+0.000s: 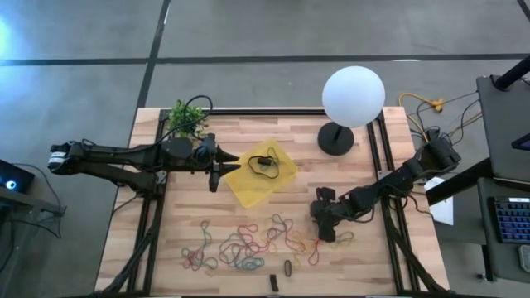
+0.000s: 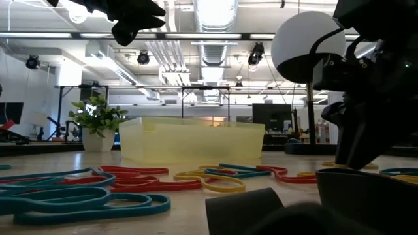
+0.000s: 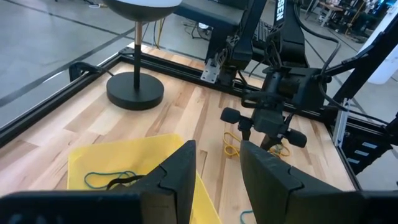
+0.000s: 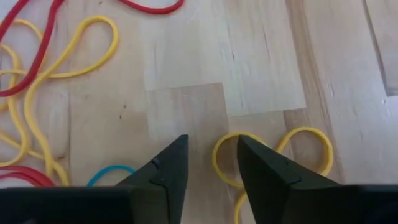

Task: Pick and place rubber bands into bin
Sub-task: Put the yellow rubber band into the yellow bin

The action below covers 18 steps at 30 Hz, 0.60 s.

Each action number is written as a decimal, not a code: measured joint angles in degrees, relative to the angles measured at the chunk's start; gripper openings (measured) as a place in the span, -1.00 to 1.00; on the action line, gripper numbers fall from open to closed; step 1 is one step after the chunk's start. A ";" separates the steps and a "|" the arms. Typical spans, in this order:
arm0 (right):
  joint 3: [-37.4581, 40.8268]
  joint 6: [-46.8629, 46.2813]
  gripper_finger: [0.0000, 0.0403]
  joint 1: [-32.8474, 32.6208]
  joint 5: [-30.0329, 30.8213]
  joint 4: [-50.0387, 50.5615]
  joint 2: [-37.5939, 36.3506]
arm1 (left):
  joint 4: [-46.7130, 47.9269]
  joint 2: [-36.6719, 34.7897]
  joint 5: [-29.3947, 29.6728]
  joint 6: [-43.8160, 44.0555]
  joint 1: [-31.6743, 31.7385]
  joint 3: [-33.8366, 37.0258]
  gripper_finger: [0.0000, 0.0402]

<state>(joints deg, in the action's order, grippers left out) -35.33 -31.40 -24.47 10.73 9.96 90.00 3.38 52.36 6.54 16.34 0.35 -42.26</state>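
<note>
Right claw (image 4: pixel 210 163) spread, empty, low over a yellow rubber band (image 4: pixel 249 163) near the tabletop's (image 1: pixel 364 273) front right. Left claw (image 3: pixel 216 163) spread above the yellow bin (image 1: pixel 248 184), mid-tabletop.

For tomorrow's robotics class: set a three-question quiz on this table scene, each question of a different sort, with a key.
1. True or false: the bin is empty.
2. The right gripper is low over: A) the lamp B) a yellow band C) the plant
3. Fill in: the left gripper hangs at the bin's ____ edge in the high view.

Key: 1 false, bands lie in it. 2 B, fingers apart, nothing held. 3 left.
</note>
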 joint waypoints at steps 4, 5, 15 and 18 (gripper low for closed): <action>0.04 -0.10 -0.55 0.04 0.18 0.63 0.00 | 0.03 0.00 0.01 0.02 0.01 0.20 -0.46; 0.04 -0.12 -0.60 0.04 0.24 1.17 0.00 | 0.01 0.00 0.01 0.02 0.00 0.20 -0.46; -0.27 -3.18 -0.96 -0.04 1.03 3.11 -0.61 | 0.00 0.00 0.01 0.00 0.00 0.28 -0.46; -0.94 -2.69 -0.96 0.00 2.50 4.56 -1.54 | -0.04 0.00 0.01 0.00 0.01 0.31 -0.46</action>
<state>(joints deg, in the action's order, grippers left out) -36.27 -34.09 -24.47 13.24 14.52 88.46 3.33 52.36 6.55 16.34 0.36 -41.95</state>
